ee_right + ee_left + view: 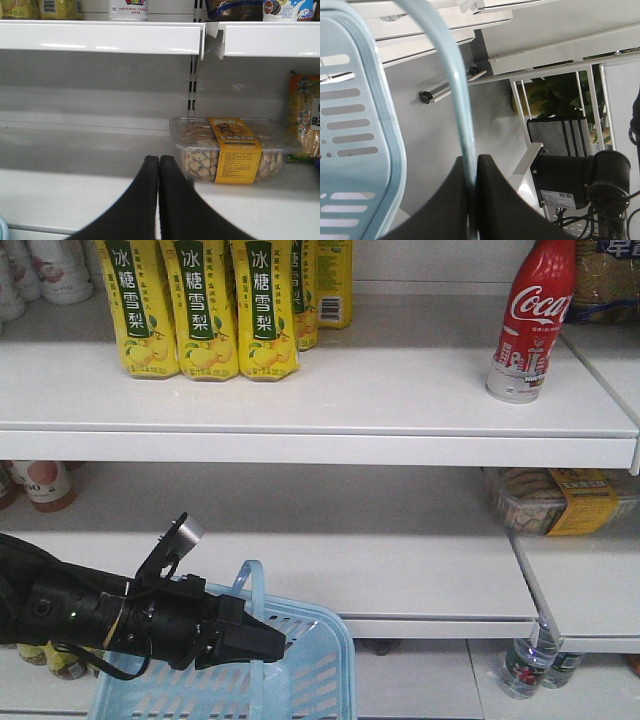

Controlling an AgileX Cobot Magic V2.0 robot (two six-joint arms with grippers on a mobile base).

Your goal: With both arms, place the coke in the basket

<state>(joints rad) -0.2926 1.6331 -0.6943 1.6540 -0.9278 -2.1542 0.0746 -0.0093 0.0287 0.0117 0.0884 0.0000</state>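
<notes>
**A:** Left pincer (476, 159), what did it have?

**B:** It was clamped tight on the handle (454, 85) of the basket (365, 125). The pale blue bar ran straight up from between the tips, with no gap showing. In the wrist view the basket's slotted wall sat just to the left of that pincer.

**A:** And the coke (528, 320)?

**B:** Nowhere near it! From the front, it stood upright on the upper shelf (380, 390), high above the left pincer and well off to its right. The yellow-labelled bottles (210, 305) stood almost directly above that pincer, well apart from the coke.

**A:** The right pincer (159, 159)?

**B:** Its two black fingers were pressed together, tip to tip, with nothing between them. It pointed in over the lower shelf (75, 190). A clear biscuit tray (230, 150) with a yellow band lay just beyond the tips and to their right. I couldn't tell whether it touched them.

**A:** Could that wrist camera see the coke?

**B:** Only its white base, up above the tips and a little to their left, on the shelf overhead. So the coke was out of the basket and in neither pincer.
</notes>
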